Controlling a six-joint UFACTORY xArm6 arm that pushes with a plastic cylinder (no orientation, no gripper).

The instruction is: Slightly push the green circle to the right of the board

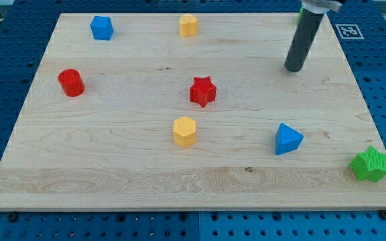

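My tip (293, 69) rests on the board in the view's upper right, and the dark rod rises from it toward the top edge. A thin green sliver (297, 17) shows at the rod's left side near the board's top edge. The rod hides the rest of it, so I cannot tell its shape. A green star (370, 165) sits at the board's bottom right corner, far below my tip. No block touches my tip.
A blue block (102, 28) and a yellow block (188, 25) sit near the top edge. A red cylinder (71, 82) is at the left. A red star (203, 91), a yellow hexagon (185, 131) and a blue triangle (287, 139) lie mid-board.
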